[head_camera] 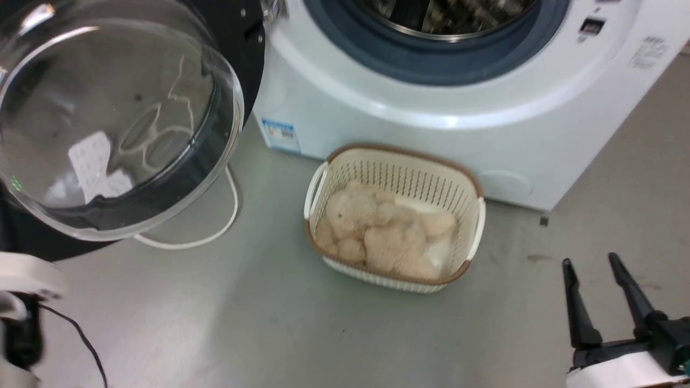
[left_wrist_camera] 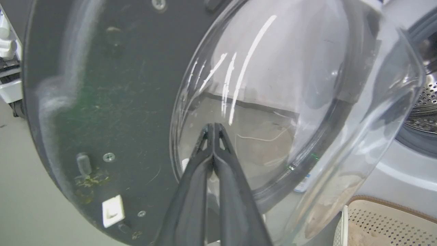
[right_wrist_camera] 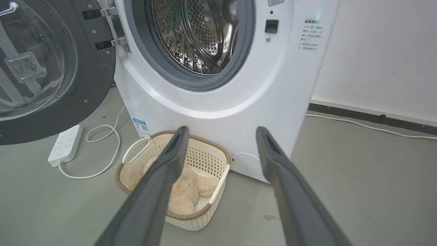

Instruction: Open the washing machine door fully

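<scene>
**Hanging open: washing machine door ahead of the left gripper**

The left gripper [left_wrist_camera: 213, 128] has its fingers pressed together, nothing between them. The tips point straight at the washing machine door [left_wrist_camera: 102, 102]. They sit at the edge of the clear glass bowl where it meets the black inner face, and actual contact can't be told. The black face spreads to the left of the fingers, with screws and a white latch piece low down. The glass bulges ahead and to the right of the tips.

The right gripper [right_wrist_camera: 222, 131] has its fingers spread wide and holds nothing. It is well apart from the door and hovers over the grey floor [right_wrist_camera: 358, 177]. The washing machine [right_wrist_camera: 273, 85] stands directly ahead of its tips, with the steel drum [right_wrist_camera: 198, 34] exposed inside the grey-blue gasket. The door sits up and left of this gripper, swung out on its metal hinge with the inner side facing the camera.

A cream basket [right_wrist_camera: 189, 222] sits just under and ahead of the right gripper's fingers, partly behind the left finger. It rests on the floor close to the machine front and holds a beige plush toy [right_wrist_camera: 186, 191]. Further left of that gripper, below the door, a white power strip [right_wrist_camera: 65, 145] and a looped white cable [right_wrist_camera: 102, 150] lie on the floor.
</scene>
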